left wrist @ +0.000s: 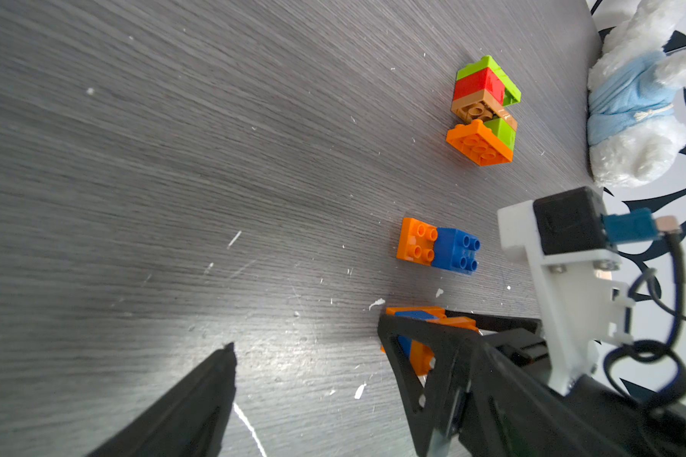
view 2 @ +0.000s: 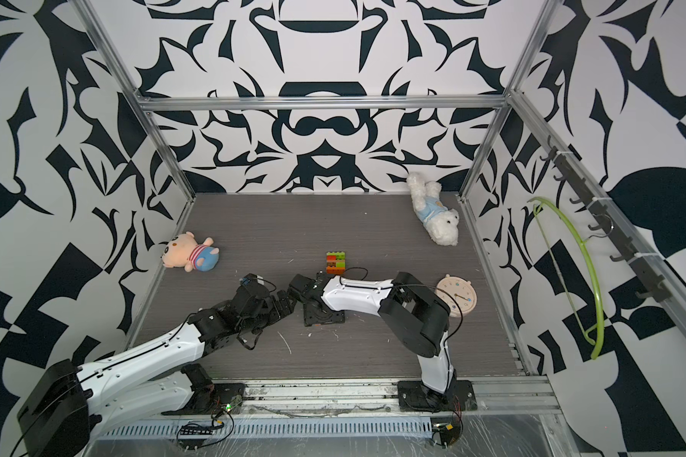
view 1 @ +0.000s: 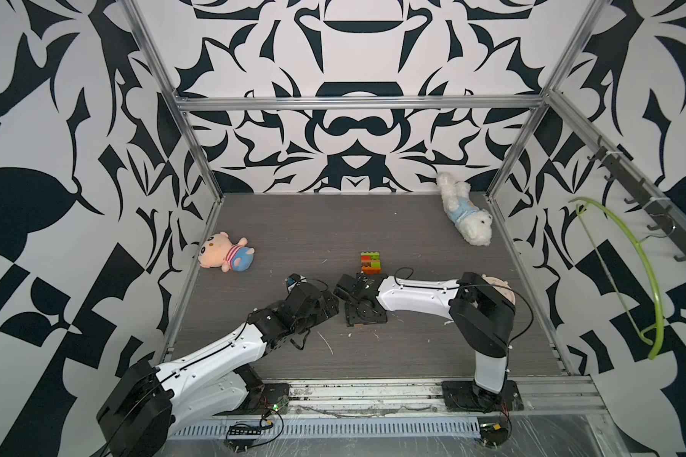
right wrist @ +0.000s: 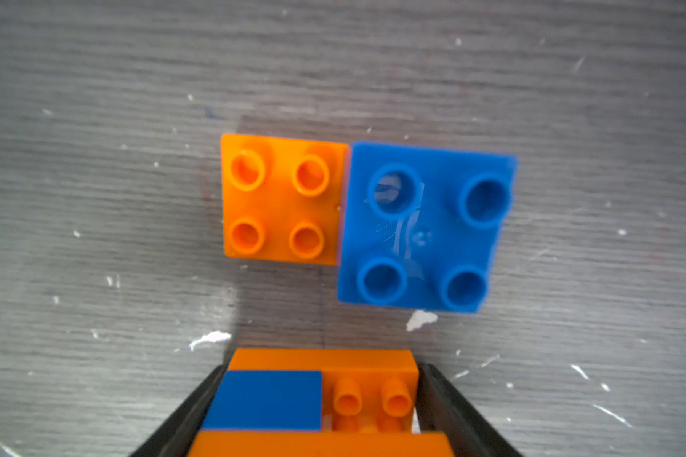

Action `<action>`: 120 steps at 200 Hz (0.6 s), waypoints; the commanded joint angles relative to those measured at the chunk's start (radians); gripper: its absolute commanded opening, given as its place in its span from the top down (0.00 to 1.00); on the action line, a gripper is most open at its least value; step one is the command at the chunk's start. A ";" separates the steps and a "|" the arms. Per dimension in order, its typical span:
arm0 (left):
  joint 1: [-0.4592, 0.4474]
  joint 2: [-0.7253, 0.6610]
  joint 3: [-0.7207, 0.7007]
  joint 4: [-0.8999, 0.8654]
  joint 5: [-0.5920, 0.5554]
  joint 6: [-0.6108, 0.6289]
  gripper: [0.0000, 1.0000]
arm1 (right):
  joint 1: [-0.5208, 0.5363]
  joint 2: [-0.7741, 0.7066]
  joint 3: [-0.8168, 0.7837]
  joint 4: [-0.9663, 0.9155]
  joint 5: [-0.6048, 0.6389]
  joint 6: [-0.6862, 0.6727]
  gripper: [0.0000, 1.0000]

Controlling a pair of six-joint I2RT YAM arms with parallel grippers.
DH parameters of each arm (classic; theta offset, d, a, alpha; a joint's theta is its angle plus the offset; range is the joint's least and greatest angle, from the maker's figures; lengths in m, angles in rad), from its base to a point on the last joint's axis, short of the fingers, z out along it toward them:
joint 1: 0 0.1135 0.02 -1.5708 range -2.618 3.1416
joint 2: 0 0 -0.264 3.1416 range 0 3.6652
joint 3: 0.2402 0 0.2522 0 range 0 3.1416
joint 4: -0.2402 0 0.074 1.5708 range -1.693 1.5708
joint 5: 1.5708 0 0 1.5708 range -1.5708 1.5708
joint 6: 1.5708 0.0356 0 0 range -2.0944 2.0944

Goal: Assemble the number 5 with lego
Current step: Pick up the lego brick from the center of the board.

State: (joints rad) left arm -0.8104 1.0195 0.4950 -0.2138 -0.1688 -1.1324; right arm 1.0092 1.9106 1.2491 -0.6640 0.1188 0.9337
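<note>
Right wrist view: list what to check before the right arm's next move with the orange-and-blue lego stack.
1. The orange-and-blue lego stack sits between the jaws of the right gripper: ok.
2. Jaws clamped firmly on the stack: cannot tell.
3. The orange square brick and the blue square brick lie side by side, studs up, apart from the stack: ok.
4. The left gripper is open: ok.
5. The green, red, tan and orange brick block stands apart from both arms: ok.

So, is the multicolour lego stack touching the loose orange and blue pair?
No, in the left wrist view bare table separates the multicolour stack from the orange and blue pair.
</note>
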 commanded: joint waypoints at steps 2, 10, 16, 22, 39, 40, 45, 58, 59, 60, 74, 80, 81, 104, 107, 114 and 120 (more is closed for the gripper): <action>0.005 0.009 -0.013 -0.013 -0.006 0.011 0.01 | -0.002 0.001 0.024 -0.011 0.016 0.016 0.28; 0.005 0.011 -0.011 -0.013 -0.007 0.011 0.01 | 0.000 -0.002 0.024 -0.012 0.016 0.015 0.28; 0.004 0.014 -0.010 -0.012 -0.005 0.011 0.01 | -0.001 -0.006 0.024 -0.014 0.018 0.015 0.29; 0.005 0.016 -0.009 -0.011 -0.004 0.011 0.01 | -0.002 -0.010 0.025 -0.016 0.017 0.016 0.30; 0.005 0.020 -0.007 -0.006 0.000 0.011 0.01 | 0.000 -0.024 0.026 -0.019 0.019 0.012 0.32; 0.004 0.020 -0.007 -0.006 0.000 0.011 0.01 | -0.001 -0.026 0.026 -0.019 0.019 0.012 0.32; 0.004 0.021 -0.006 -0.006 -0.001 0.011 0.01 | -0.001 -0.030 0.026 -0.019 0.019 0.011 0.33; 0.005 0.025 -0.003 -0.002 0.000 0.013 0.01 | 0.000 -0.042 0.025 -0.021 0.019 0.008 0.34; 0.005 0.025 -0.002 -0.002 0.001 0.013 0.01 | -0.001 -0.044 0.025 -0.021 0.018 0.008 0.34; 0.005 0.025 -0.001 -0.002 0.002 0.013 0.01 | -0.001 -0.044 0.024 -0.022 0.018 0.008 0.34; 0.004 0.029 0.002 -0.002 0.005 0.016 0.01 | -0.001 -0.064 0.021 -0.030 0.024 0.008 0.34; 0.005 0.030 0.006 -0.002 0.006 0.016 0.01 | -0.001 -0.075 0.018 -0.034 0.026 0.009 0.34; 0.005 0.031 0.006 -0.001 0.007 0.016 0.01 | -0.002 -0.079 0.018 -0.036 0.026 0.010 0.34; 0.005 0.038 0.014 0.011 0.016 0.020 0.01 | -0.004 -0.142 -0.001 -0.061 0.056 0.010 0.34; 0.005 0.040 0.016 0.014 0.017 0.020 0.01 | -0.004 -0.150 -0.006 -0.063 0.057 0.011 0.34; 0.005 0.043 0.018 0.020 0.023 0.021 0.01 | -0.008 -0.170 -0.011 -0.068 0.056 0.010 0.34; 0.005 0.048 0.022 0.027 0.028 0.022 0.01 | -0.013 -0.186 -0.015 -0.075 0.057 0.007 0.34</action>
State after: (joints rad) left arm -0.8104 1.0515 0.4950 -0.2077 -0.1612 -1.1259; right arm 1.0080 1.8278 1.2449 -0.6895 0.1349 0.9394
